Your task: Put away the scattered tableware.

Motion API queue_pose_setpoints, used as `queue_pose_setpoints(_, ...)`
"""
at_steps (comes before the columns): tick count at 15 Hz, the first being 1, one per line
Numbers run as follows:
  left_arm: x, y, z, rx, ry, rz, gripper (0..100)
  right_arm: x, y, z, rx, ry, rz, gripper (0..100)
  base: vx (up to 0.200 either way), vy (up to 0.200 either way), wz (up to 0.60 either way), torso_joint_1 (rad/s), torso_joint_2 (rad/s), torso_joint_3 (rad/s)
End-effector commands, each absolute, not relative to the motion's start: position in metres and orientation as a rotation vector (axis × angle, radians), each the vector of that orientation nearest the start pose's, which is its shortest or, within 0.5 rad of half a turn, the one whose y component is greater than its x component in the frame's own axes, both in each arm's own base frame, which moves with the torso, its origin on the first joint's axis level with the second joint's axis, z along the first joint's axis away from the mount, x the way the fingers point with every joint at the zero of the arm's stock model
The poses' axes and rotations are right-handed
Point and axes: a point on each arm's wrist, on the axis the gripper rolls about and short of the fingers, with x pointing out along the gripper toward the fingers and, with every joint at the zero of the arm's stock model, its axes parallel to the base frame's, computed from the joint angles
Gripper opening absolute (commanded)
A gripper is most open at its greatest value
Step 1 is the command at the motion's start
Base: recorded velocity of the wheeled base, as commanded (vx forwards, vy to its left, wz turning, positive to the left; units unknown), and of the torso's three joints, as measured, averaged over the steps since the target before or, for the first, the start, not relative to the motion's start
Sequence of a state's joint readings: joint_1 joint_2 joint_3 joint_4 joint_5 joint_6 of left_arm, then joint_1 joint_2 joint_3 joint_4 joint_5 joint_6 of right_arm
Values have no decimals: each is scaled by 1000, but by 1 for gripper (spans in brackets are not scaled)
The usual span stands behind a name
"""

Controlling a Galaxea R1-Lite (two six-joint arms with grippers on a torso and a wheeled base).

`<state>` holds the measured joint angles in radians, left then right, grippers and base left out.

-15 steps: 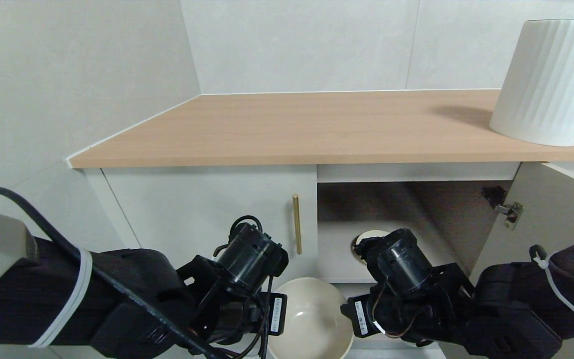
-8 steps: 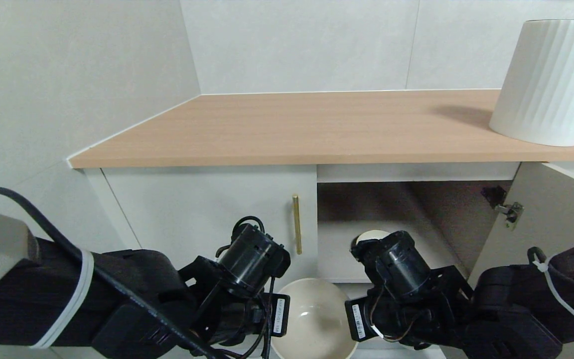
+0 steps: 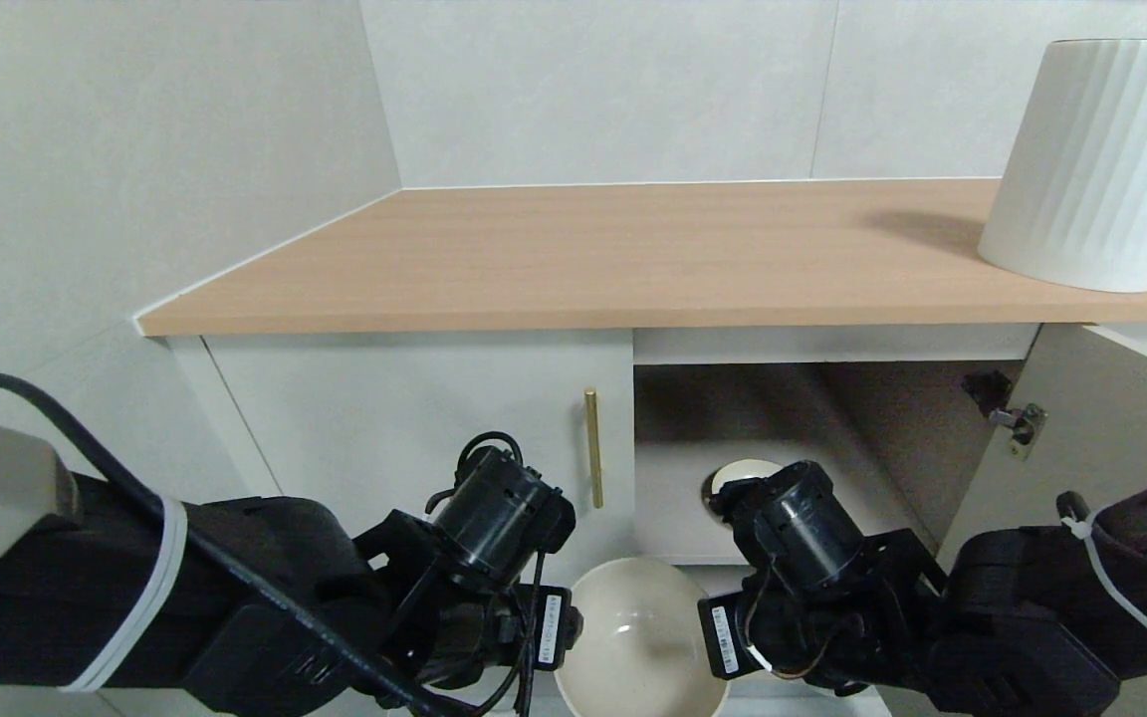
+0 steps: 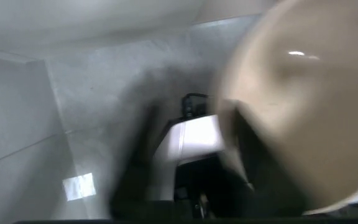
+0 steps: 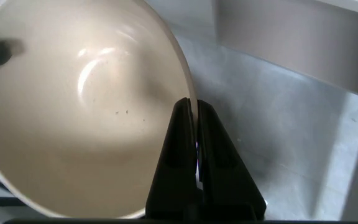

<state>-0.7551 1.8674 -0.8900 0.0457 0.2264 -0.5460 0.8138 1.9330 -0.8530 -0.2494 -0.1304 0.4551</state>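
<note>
Bowl (image 3: 638, 642): cream, held low between both arms, just in front of the open cabinet (image 3: 832, 448), not inside yet.
Right gripper (image 5: 195, 118): jaws pinched tight on the bowl's rim, one finger each side of the wall.
Left gripper (image 3: 564, 637): at the bowl's left edge; jaws opening, not gripping.
Done: door (image 3: 1081, 428) stands open; a pale round piece (image 3: 738, 473) looks already on the shelf.
Left to do: my read is carry the bowl in, set it down, release, shut the door.

Bowl (image 3: 638, 647) btwn L hand (image 3: 552, 637) & R hand (image 3: 721, 642), before cabinet (image 3: 832, 448); canister (image 3: 1096, 164) on counter (image 3: 583, 259), far R.
</note>
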Motion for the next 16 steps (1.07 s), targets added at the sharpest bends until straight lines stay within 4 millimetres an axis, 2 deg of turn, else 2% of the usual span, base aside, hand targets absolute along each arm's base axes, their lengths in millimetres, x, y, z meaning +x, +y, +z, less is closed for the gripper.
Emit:
queue_pose_setpoints(1,223,-204,98,-16,995,-221,100,225,235,86,35,872,459,0,0,0,0,0,0,0)
queue_pose_setpoints(4,223,-204,96,-10,1000,-218,100,223,229,77,-9,901,445,0,0,0,0,0,0,0)
queue_pose_setpoints(6,223,-204,96,-10,1000,-218,100,233,219,70,-66,900,401,0,0,0,0,0,0,0)
queue_pose_setpoints(7,223,-204,96,-10,998,-218,100,244,210,61,-90,899,323,0,0,0,0,0,0,0)
queue_pose_setpoints(8,223,-204,96,-10,998,-218,100,244,210,61,-90,899,323,0,0,0,0,0,0,0)
queue_pose_setpoints(9,223,-204,96,-10,998,-218,100,263,195,59,-60,894,245,0,0,0,0,0,0,0)
queue_pose_setpoints(12,223,-204,97,-11,997,-219,100,288,171,62,21,872,142,0,0,0,0,0,0,0)
queue_pose_setpoints(16,223,-203,97,-14,995,-218,100,326,145,68,214,817,-4,0,0,0,0,0,0,0)
